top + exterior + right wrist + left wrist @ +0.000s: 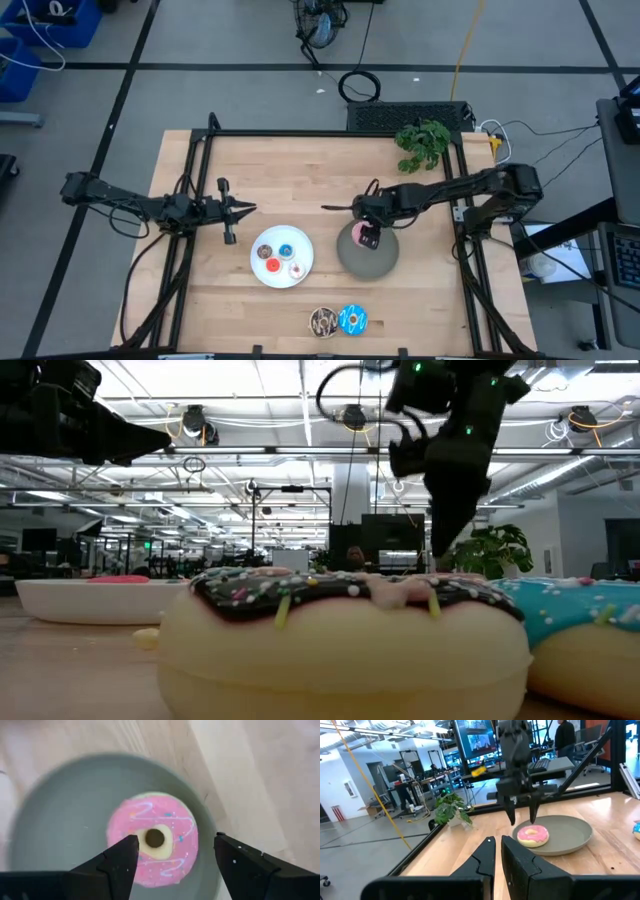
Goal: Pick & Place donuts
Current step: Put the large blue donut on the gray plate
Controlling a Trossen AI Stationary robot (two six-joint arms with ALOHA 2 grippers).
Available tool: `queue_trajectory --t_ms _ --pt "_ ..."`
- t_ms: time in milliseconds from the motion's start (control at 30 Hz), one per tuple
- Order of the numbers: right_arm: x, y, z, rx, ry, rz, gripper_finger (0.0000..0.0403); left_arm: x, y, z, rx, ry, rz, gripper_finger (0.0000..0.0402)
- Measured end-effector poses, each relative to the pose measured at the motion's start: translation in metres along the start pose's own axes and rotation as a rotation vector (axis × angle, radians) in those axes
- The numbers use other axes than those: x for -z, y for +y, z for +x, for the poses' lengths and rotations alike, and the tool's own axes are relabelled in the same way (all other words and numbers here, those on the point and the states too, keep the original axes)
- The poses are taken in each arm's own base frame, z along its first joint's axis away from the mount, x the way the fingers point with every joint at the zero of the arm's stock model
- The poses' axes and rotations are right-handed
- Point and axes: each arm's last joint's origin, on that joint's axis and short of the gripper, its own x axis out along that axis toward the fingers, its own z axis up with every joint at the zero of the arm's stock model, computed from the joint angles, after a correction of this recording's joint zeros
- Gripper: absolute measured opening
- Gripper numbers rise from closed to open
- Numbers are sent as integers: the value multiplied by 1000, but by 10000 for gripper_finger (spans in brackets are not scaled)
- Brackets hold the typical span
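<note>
Right wrist view | we see the right gripper [172, 857] partly open, directly above the pink donut [152, 839] on the grey plate [60, 810] | left gripper [498, 851] nearly shut, waiting near the table's left edge.

Big donut [368, 237] on right plate [352, 259]; 4 tiny donuts [279, 257] on left plate [262, 274]; 2 donuts [338, 320] nr front edge.

in the overhead view the right gripper [369, 236] covers most of the pink donut [366, 240] on the grey plate [380, 262]. the four tiny donuts [280, 258] on the white plate [262, 274] are small but can be made out. beyond the sprinkled donut [340, 630], the blue donut [580, 630] is cut off by the low view's edge.
</note>
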Motion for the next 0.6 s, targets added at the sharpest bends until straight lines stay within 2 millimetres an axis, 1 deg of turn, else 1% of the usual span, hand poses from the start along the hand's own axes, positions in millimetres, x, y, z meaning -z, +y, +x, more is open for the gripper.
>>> queue_trajectory --t_ms 67,133,200,267,367,433,500,600 --pt "-1 0 -15 -29 -55 24 243 0 0 0 0 0 0 37" --pt "-1 6 -31 -97 -117 32 244 0 0 0 0 0 0 37" --pt "1 17 -43 -172 -180 0 244 0 0 0 0 -1 0 37" --pt "4 31 -50 -222 -230 -43 243 0 0 0 0 -2 -1 37" --pt "8 55 -56 -299 -305 -104 237 0 0 0 0 -3 -3 37" --pt "15 72 -56 -296 -348 -165 225 0 0 0 0 -3 -10 37" --pt "26 91 -52 -247 -373 -240 203 0 0 0 0 -2 -10 37" --pt "44 111 -38 -164 -409 -306 155 0 0 0 0 -4 -11 37"
